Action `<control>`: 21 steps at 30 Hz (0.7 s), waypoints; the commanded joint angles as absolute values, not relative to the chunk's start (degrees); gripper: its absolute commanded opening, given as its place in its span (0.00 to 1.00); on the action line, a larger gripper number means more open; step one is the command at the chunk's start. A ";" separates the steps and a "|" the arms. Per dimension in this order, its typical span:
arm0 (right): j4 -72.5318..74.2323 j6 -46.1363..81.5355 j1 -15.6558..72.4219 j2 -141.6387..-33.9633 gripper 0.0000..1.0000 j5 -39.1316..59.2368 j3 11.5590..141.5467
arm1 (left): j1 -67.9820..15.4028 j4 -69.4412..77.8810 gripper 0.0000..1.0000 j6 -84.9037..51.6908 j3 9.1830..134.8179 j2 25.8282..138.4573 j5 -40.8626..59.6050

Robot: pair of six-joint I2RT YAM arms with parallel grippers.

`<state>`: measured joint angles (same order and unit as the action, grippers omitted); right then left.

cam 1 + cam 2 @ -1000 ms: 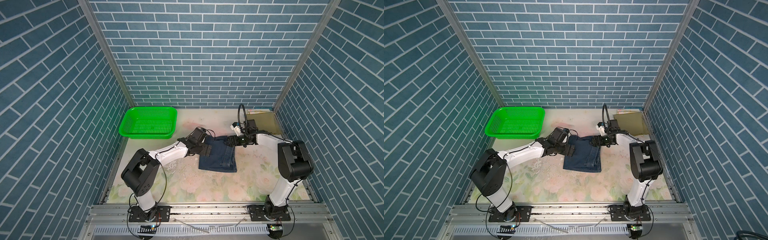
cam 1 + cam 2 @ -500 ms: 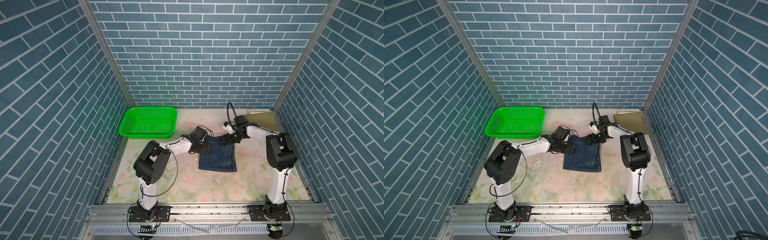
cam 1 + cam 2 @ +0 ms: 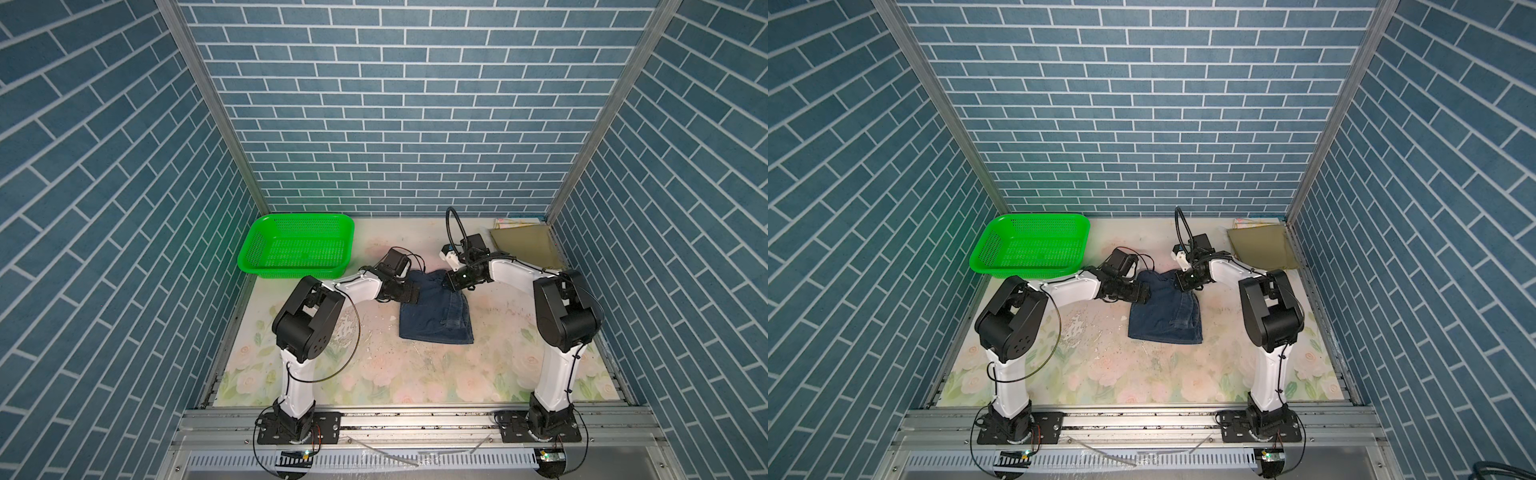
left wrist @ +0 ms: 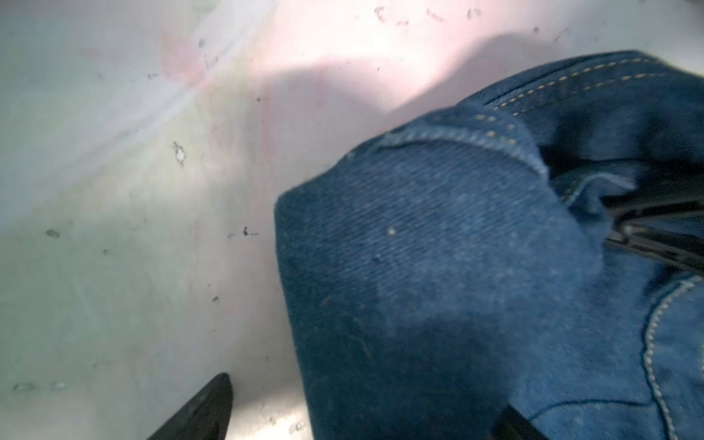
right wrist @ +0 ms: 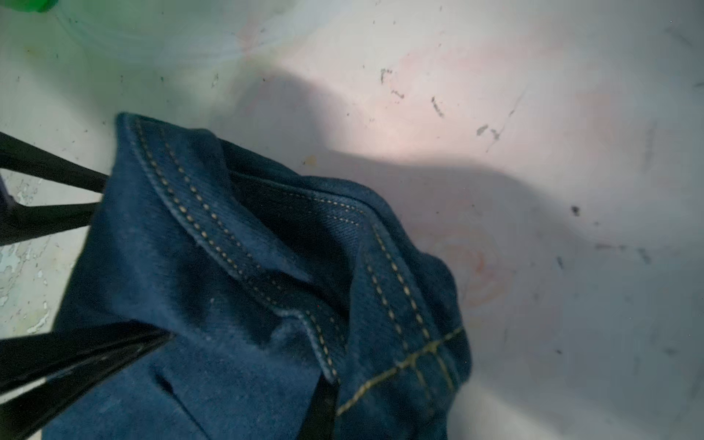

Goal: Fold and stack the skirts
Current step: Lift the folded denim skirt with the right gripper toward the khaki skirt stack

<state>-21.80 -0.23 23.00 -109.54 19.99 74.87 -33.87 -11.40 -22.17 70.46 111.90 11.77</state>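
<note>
A folded dark blue denim skirt lies mid-table. My left gripper sits low at its far left corner, open. In the left wrist view its fingers stand wide apart with the denim between them. My right gripper is at the far right corner, shut on bunched denim; one of its fingers shows, wrapped in cloth. An olive-khaki skirt lies folded in the far right corner on a pastel floral skirt.
A green perforated basket stands at the far left, just behind my left forearm. Brick-patterned walls close in the floral table on three sides. Both arms' raised elbows stand over the table's left and right sides.
My right gripper has moved left onto the denim's far right corner and shut on it. Both arms' elbows have swung inward and up. The left gripper has stayed open at the far left corner.
</note>
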 commanded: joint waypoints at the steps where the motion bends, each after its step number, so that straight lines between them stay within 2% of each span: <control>1: -20.40 1.00 22.85 -102.82 0.00 15.22 74.46 | -33.14 -7.21 0.93 -22.67 65.50 108.83 13.69; 10: -24.95 3.29 22.69 -96.97 0.00 2.43 78.47 | -32.88 5.73 0.93 -25.54 55.04 100.27 15.10; 21: -31.45 0.96 18.06 -99.17 0.00 -2.24 90.60 | -32.89 9.47 0.93 -26.24 53.26 100.91 18.36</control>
<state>-30.96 1.65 19.70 -99.04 0.34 85.36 -33.30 7.55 -26.02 53.95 100.51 17.17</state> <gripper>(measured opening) 0.172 0.932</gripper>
